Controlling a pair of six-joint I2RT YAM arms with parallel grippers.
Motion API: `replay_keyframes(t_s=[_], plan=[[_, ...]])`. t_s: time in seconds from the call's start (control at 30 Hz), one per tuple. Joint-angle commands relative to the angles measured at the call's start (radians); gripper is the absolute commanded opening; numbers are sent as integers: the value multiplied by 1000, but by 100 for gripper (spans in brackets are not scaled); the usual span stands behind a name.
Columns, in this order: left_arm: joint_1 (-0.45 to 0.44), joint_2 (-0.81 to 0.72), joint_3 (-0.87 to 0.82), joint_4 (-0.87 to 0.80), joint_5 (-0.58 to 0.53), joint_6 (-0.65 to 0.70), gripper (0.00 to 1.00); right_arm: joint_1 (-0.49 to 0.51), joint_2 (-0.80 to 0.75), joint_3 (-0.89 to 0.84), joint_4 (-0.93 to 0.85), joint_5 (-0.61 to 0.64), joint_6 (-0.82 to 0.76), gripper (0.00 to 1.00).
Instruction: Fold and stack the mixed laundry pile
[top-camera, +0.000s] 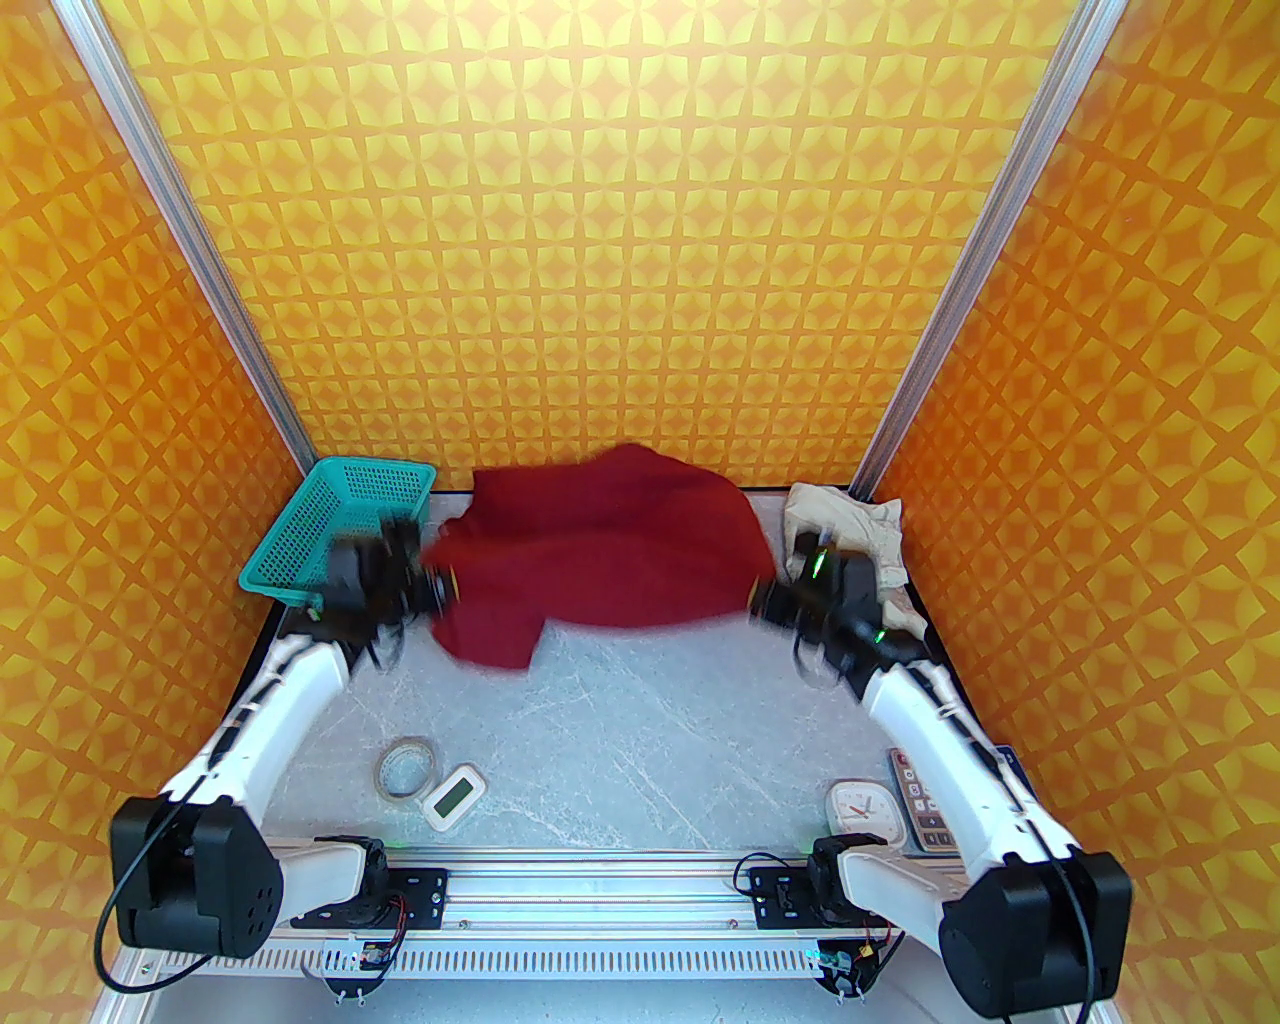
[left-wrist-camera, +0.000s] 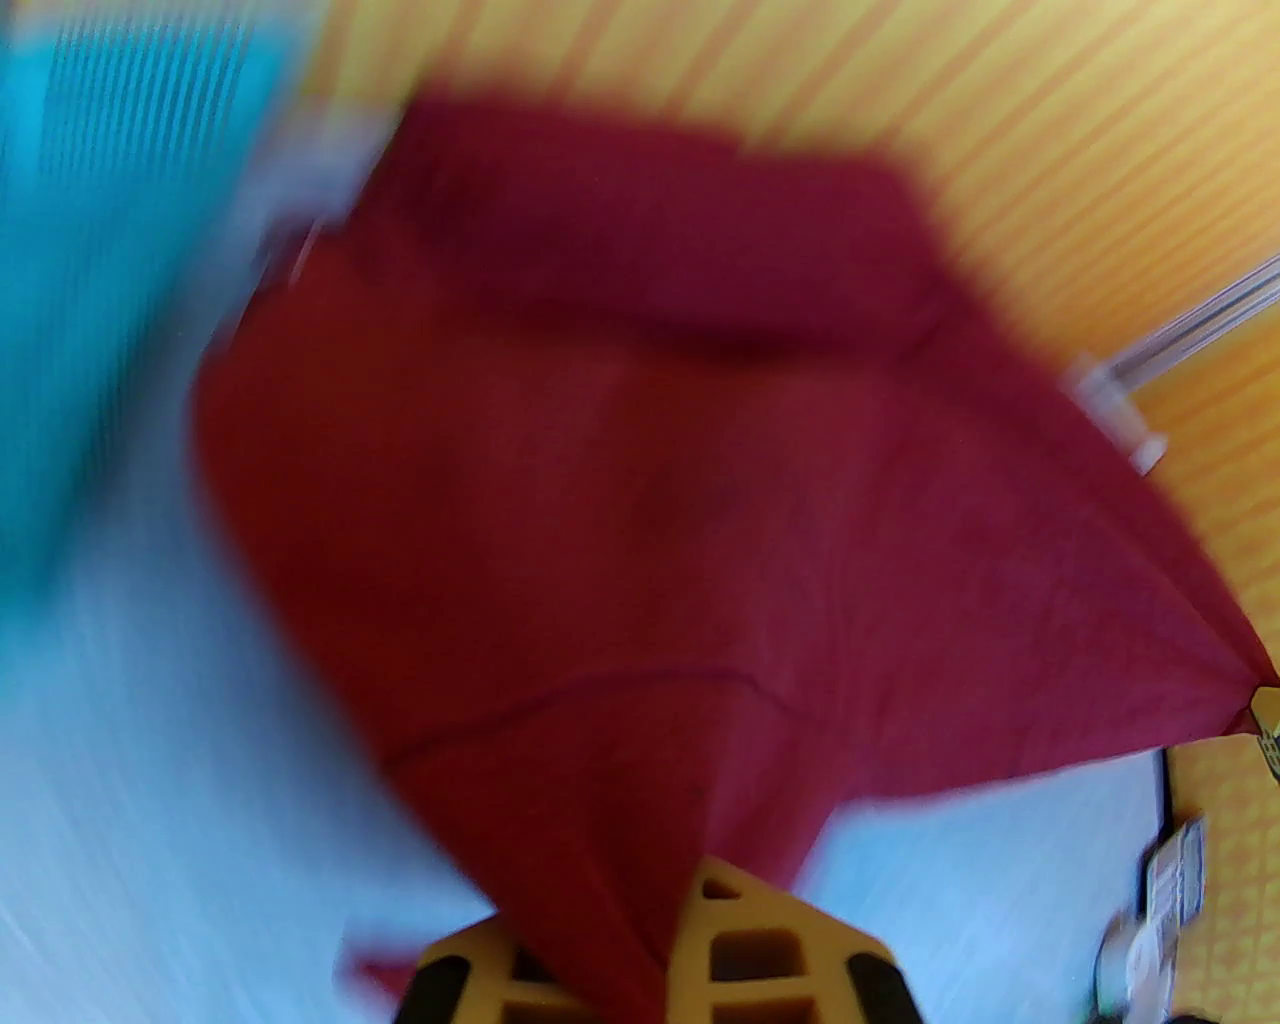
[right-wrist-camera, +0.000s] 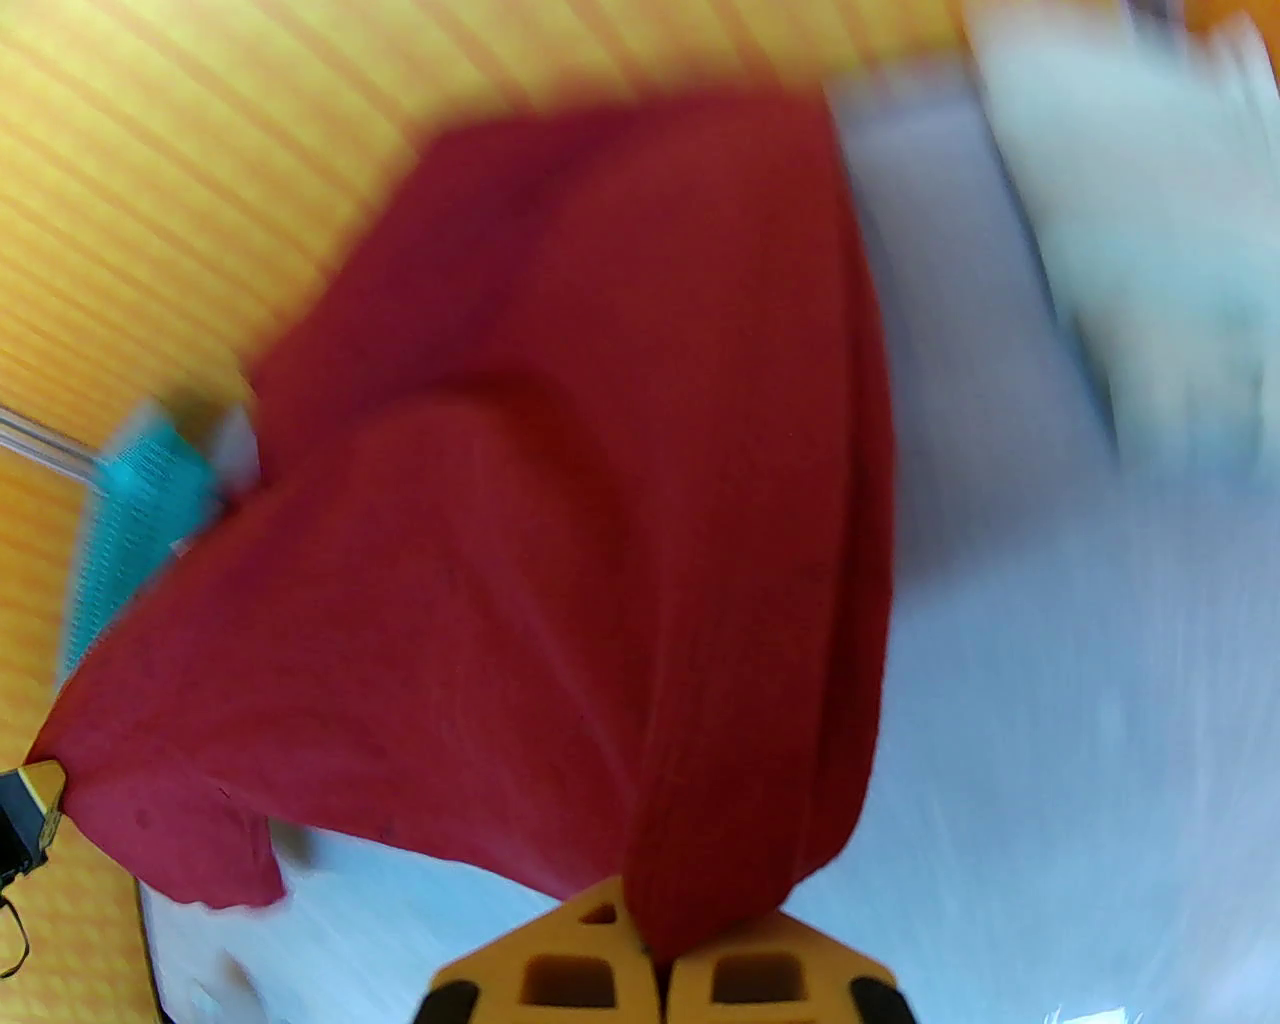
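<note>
A dark red T-shirt (top-camera: 610, 545) hangs spread between my two grippers above the far half of the table, one sleeve drooping at the lower left. On the shirt's left edge my left gripper (top-camera: 447, 585) is shut, the red cloth (left-wrist-camera: 640, 520) pinched between its yellow fingers (left-wrist-camera: 745, 935). The right edge is held by my right gripper (top-camera: 762, 597), shut on the fabric (right-wrist-camera: 600, 520) that bunches into its fingers (right-wrist-camera: 570, 975). A crumpled cream garment (top-camera: 855, 530) lies in the far right corner, behind the right wrist. Both wrist views are motion-blurred.
A teal mesh basket (top-camera: 340, 525) stands at the far left, just behind the left wrist. Near the front lie a tape roll (top-camera: 404, 768), a small white device (top-camera: 452, 795), a white clock (top-camera: 862, 808) and a calculator (top-camera: 915, 800). Orange patterned walls close in three sides.
</note>
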Motion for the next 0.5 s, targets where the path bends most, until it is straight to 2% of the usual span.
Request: replay_keyframes(t_s=[0.0,0.13,0.2,0.47], plan=[[-24,-84,-102,29,-2,-95,0,-4,-10,-120,32,-2,59,0],[-68,-69,-171,11,-30,-129,3,-4,23,-212,30,10,78,0],[-77,-74,-182,9,-48,-155,2,-4,10,-232,22,35,75,4],[-79,-110,-85,-155,-98,-163,0,-4,-77,-185,-127,145,14,5]])
